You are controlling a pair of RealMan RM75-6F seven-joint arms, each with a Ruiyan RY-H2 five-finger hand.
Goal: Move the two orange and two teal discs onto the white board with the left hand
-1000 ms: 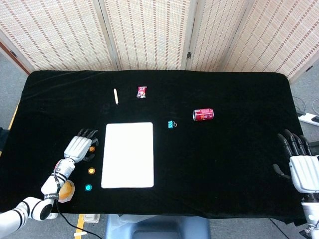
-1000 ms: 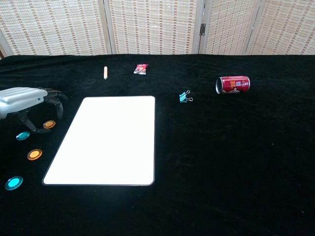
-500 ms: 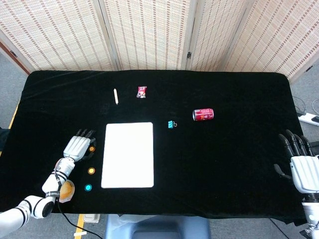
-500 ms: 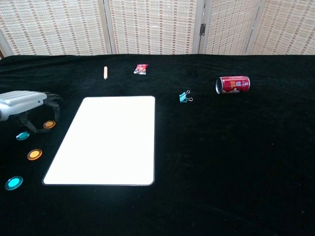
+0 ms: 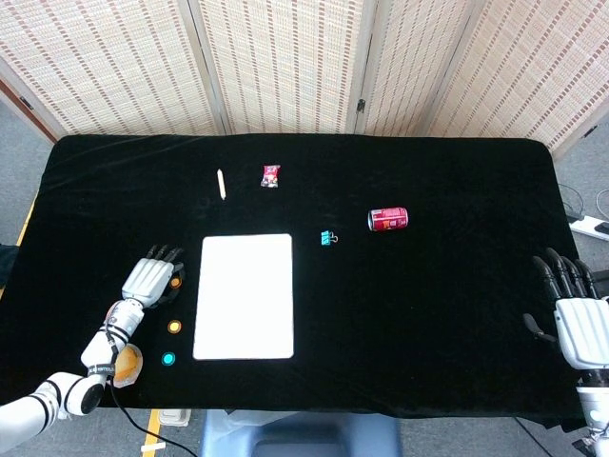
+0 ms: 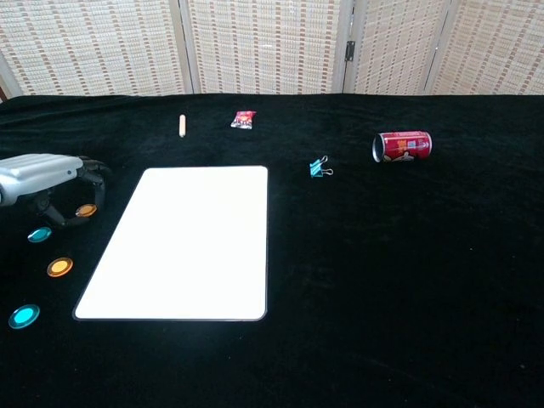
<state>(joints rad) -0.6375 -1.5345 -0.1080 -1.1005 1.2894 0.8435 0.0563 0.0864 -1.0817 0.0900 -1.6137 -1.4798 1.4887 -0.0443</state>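
My left hand point(image 5: 148, 279) point(image 6: 41, 173) hovers at the table's left, just left of the white board point(image 5: 244, 295) point(image 6: 183, 242). Its fingers curve down over one orange disc point(image 5: 175, 283) point(image 6: 85, 210), which lies on the cloth; the thumb closes on it. One teal disc point(image 6: 38, 235) lies just nearer, hidden by the hand in the head view. A second orange disc point(image 5: 174, 327) point(image 6: 59, 267) and a second teal disc point(image 5: 168, 359) point(image 6: 24, 316) lie further toward the front edge. My right hand point(image 5: 577, 322) hovers at the far right, fingers spread and empty.
A red can point(image 5: 387, 219) point(image 6: 402, 145) lies on its side at the right of centre, with a teal binder clip point(image 5: 327, 237) point(image 6: 319, 167) near the board's far right corner. A small stick point(image 5: 221, 183) point(image 6: 182, 125) and a red wrapped sweet point(image 5: 272, 175) point(image 6: 244, 119) lie behind the board.
My left hand has drawn back slightly and sunk lower over the orange disc, which has shifted a little toward the fingers. The right hand has not moved.
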